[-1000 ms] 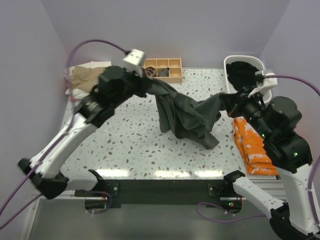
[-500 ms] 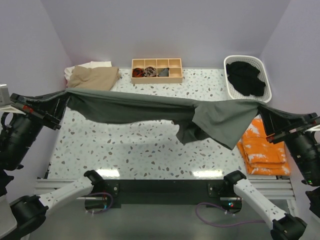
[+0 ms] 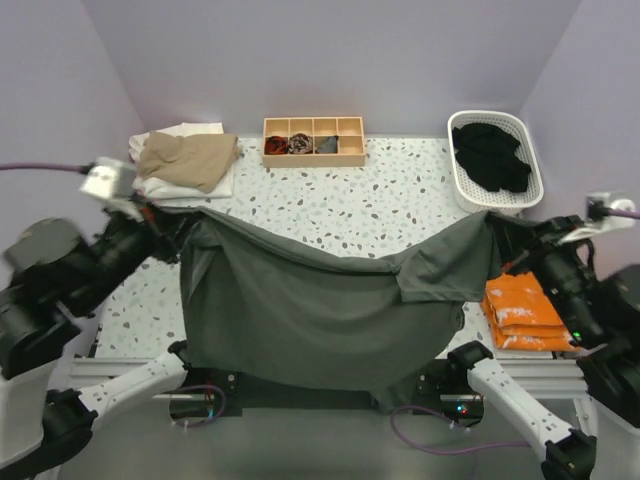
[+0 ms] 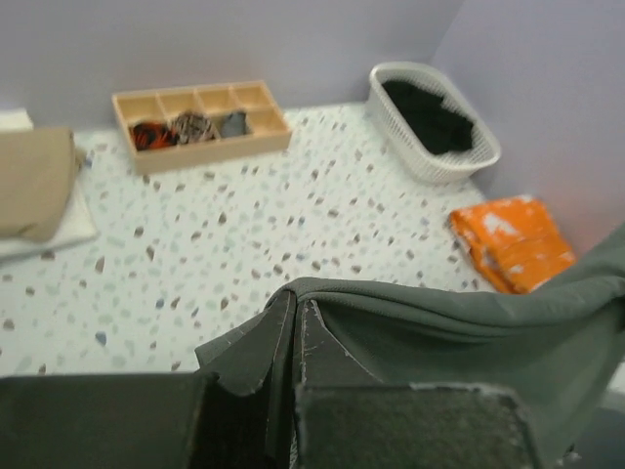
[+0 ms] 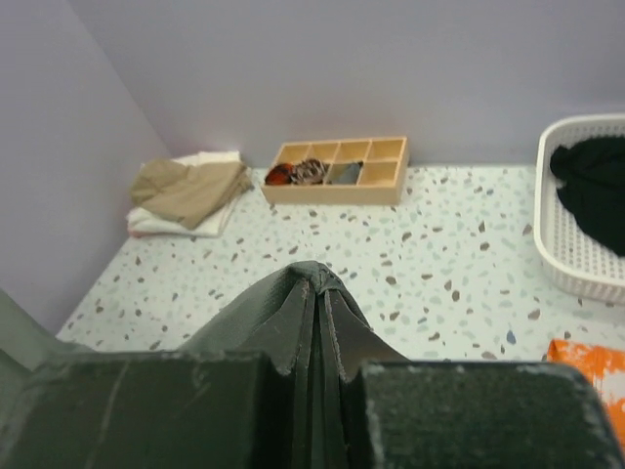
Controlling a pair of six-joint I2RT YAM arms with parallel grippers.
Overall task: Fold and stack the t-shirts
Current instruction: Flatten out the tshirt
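The dark grey t-shirt (image 3: 300, 310) hangs spread wide between the two arms, its top edge sagging in the middle. Most of the cloth drapes over the near part of the worktop (image 3: 350, 200) and down past its near edge, between the arm bases there. The left hand (image 4: 296, 383) is pressed together on a bunched corner of this shirt, the cloth rising in a fold between its fingers. The right hand (image 5: 317, 363) is likewise pressed together, pinching the opposite corner in a tight pleat. On the right, part of the shirt is doubled over on itself.

In the far left corner a tan t-shirt (image 3: 190, 155) lies on top of a white t-shirt (image 3: 200, 187). At the middle of the far edge sits a wooden tray (image 3: 313, 159) with compartments. Three small rolled bundles (image 3: 300, 144) fill the three left compartments of its near row. In the far right corner stands a white basket (image 3: 490, 114) holding a black t-shirt (image 3: 490, 155). Near of the basket, along the right edge, lies a folded orange cloth (image 3: 522, 312), just beside the right end of the grey shirt.
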